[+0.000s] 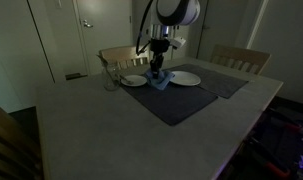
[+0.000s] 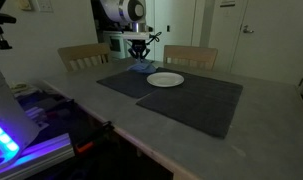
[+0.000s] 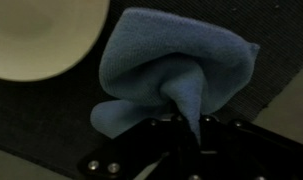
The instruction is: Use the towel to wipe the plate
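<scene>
Wrist view, gripper [image 3: 181, 122] clamped on one blue towel [image 3: 176, 70], in an exterior view one plate [image 1: 134, 80] and a second plate [image 1: 185, 78] flanking it, two dark mats [image 1: 176, 105], desk [image 1: 81, 130] bare toward near edge.

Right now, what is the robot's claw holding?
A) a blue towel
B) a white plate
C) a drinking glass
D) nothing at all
A: in the wrist view the blue towel is gathered to a peak that runs into the gripper, pinched there, while the plate lies off to one side.
</scene>
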